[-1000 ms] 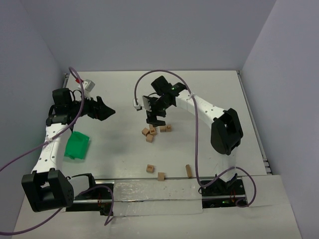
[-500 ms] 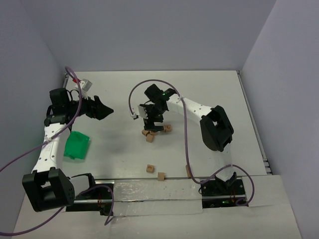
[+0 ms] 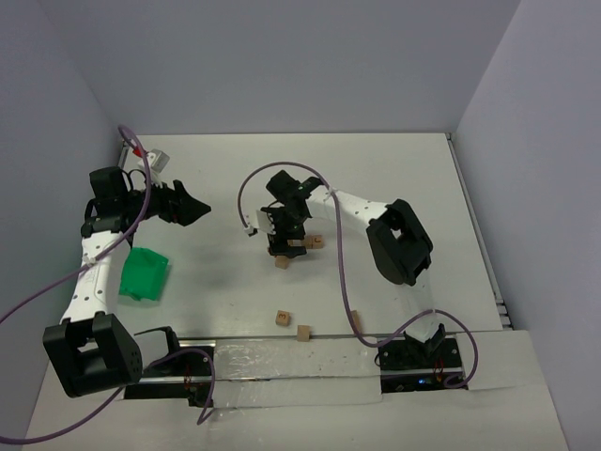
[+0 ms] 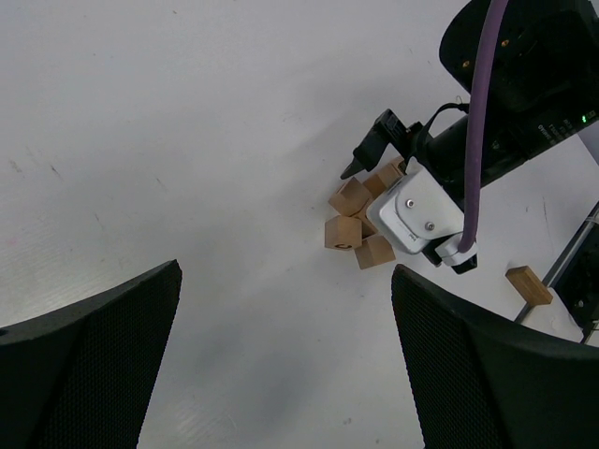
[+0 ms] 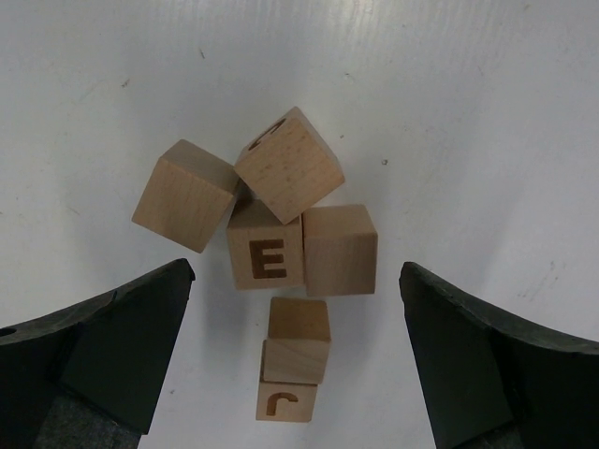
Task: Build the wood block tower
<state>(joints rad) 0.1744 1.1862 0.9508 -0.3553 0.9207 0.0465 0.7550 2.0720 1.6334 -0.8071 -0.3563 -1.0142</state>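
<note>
Several tan wood blocks sit in a loose cluster under my right gripper (image 5: 295, 285), which is open and empty above them. In the right wrist view a block marked E (image 5: 267, 258) touches a plain block (image 5: 341, 251). A tilted block (image 5: 288, 165) rests on top of them, and another (image 5: 185, 195) leans at the left. Two more blocks (image 5: 297, 344) lie in line nearer the camera, one marked r (image 5: 285, 402). The cluster also shows in the top view (image 3: 283, 263) and the left wrist view (image 4: 344, 232). My left gripper (image 3: 192, 209) is open and empty, well left of it.
Three loose blocks (image 3: 281, 318) (image 3: 303, 333) lie near the front edge of the table. A green plastic tray (image 3: 144, 272) sits at the left beside my left arm. The right arm's purple cable (image 3: 338, 272) trails across the table.
</note>
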